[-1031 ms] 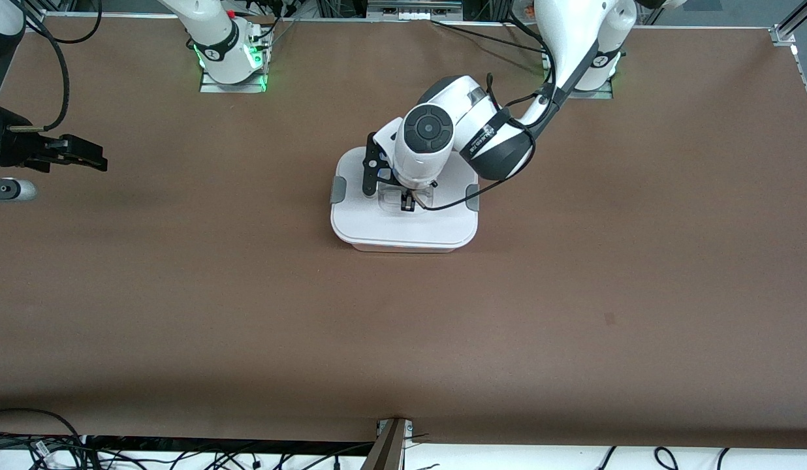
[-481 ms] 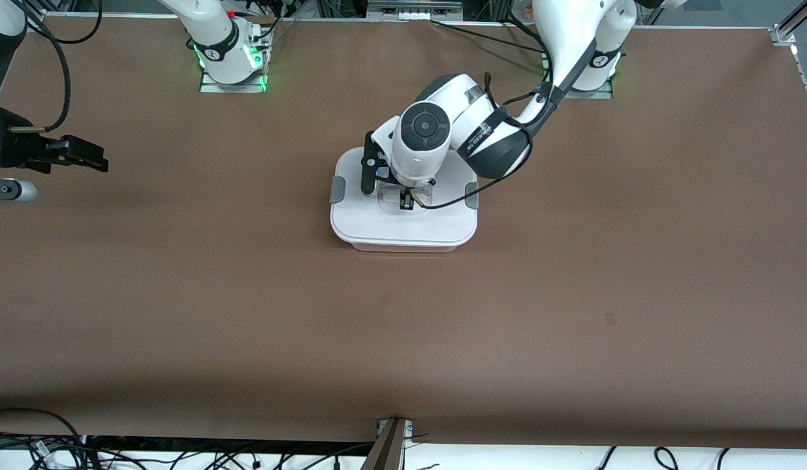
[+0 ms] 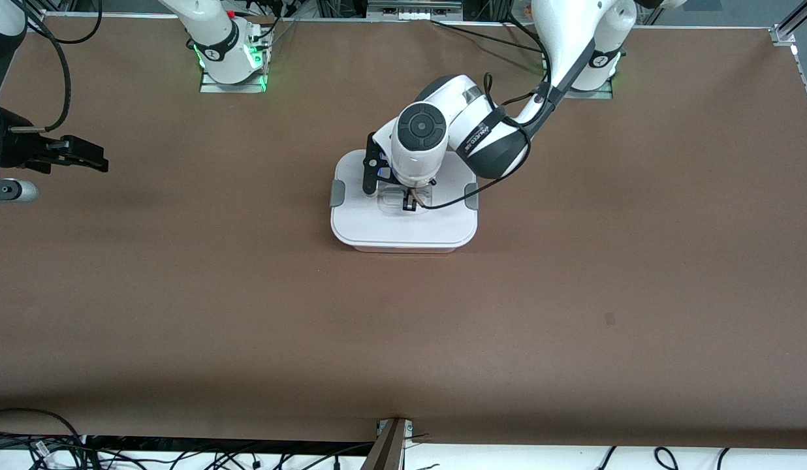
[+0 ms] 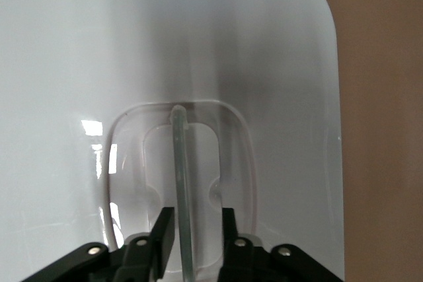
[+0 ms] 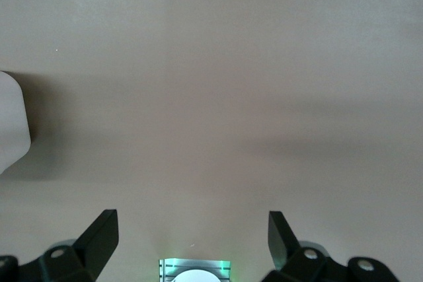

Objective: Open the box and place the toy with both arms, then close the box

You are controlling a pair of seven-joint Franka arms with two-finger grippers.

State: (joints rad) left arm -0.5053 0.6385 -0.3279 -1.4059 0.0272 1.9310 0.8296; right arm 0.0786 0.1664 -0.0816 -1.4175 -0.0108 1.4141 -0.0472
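1. Box, the pale pink plastic tub with flat white lid, sits closed mid brown tabletop.
2. Left claw straddles its clear handle, fingers narrow, not pinching.
3. Right claw waits wide apart over the tabletop's right-arm end.

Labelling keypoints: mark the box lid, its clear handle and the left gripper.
box lid (image 3: 403,228), front view, bare white top.
clear handle (image 4: 182,183), left wrist view, mid-bar.
left gripper (image 4: 196,226), left wrist view, midway between fingertips.

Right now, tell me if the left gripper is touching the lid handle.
Apart. The left wrist view shows the left gripper straddling the clear handle on the lid, with a gap on each side of the bar.
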